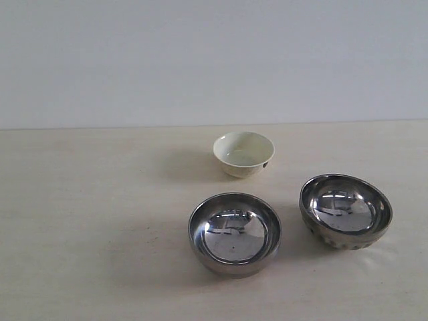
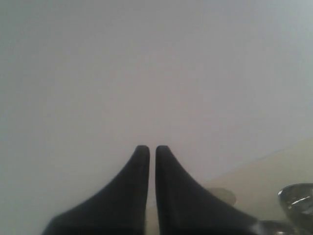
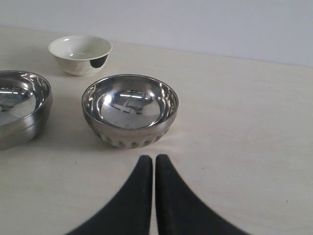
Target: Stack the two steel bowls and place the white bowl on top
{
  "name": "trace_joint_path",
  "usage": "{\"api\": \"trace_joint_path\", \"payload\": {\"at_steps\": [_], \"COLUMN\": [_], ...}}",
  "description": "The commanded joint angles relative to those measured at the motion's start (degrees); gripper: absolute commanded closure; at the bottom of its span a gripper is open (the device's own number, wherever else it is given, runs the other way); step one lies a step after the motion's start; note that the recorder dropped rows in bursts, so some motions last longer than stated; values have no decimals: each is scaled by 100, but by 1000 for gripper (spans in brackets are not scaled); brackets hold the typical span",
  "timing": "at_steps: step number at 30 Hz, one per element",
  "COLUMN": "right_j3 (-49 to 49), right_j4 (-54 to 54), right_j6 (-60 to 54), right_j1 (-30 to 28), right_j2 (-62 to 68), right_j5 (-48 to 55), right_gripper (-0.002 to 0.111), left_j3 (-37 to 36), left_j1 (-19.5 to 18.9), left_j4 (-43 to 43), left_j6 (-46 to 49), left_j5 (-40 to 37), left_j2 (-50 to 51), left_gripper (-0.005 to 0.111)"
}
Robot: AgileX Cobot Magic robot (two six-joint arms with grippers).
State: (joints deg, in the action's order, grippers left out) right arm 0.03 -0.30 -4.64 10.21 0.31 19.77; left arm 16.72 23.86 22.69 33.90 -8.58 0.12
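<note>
Bowls stand unstacked on the pale tabletop [image 1: 93, 221], all 3 upright and apart from one another. I take the smooth steel bowl [image 1: 234, 234] as my landmark. The dimpled steel bowl [image 1: 346, 212] stands to its right in the exterior view and a little farther back. The white bowl [image 1: 243, 154] stands behind it, nearer the wall [image 1: 214, 60], with its small dark mark turned toward the dimpled bowl's side. Through the right wrist camera I see the right tool [image 3: 154, 159] closed and empty, its 2 black jaws with only a thin slit between them. It points at the dimpled steel bowl and stops short of it, with the smooth steel bowl off to one side. The left tool [image 2: 152, 149] is likewise closed and empty, facing mostly blank wall. 2 steel bowls show at that view's edges, blurred.
</note>
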Motion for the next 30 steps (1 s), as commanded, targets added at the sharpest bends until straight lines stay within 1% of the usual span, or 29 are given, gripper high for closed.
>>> {"api": "trace_joint_path", "payload": {"at_steps": [1, 6, 7, 8, 12, 16, 30], "right_j3": [-3, -3, -3, -3, -3, -3, -3], "right_j4": [-32, -32, -32, -32, -32, -32, -32], "right_j6": [-35, -35, -35, -35, -35, -35, -35], "right_j1": [-41, -41, -41, -41, -41, -41, -41], "right_j2": [-31, -31, -31, -31, -31, -31, -31], "right_j5": [-25, -25, -25, -25, -25, -25, -25], "right_gripper": [108, 108, 108, 108, 108, 108, 108], "left_j3": [-146, -316, -330, -387, -519, -675, -1340], "left_j1": [-722, -1585, -1669, -1843, -2156, -2280, -2280], "left_j4": [-265, -721, -766, -795, -854, -854, -854], "left_j6": [-3, -3, -3, -3, -3, -3, -3], "left_j5": [-20, -1, -1, -1, -1, -1, -5], "left_j2": [-12, -12, -12, -12, -12, -12, -12], "left_gripper": [102, 102, 102, 102, 102, 102, 102]}}
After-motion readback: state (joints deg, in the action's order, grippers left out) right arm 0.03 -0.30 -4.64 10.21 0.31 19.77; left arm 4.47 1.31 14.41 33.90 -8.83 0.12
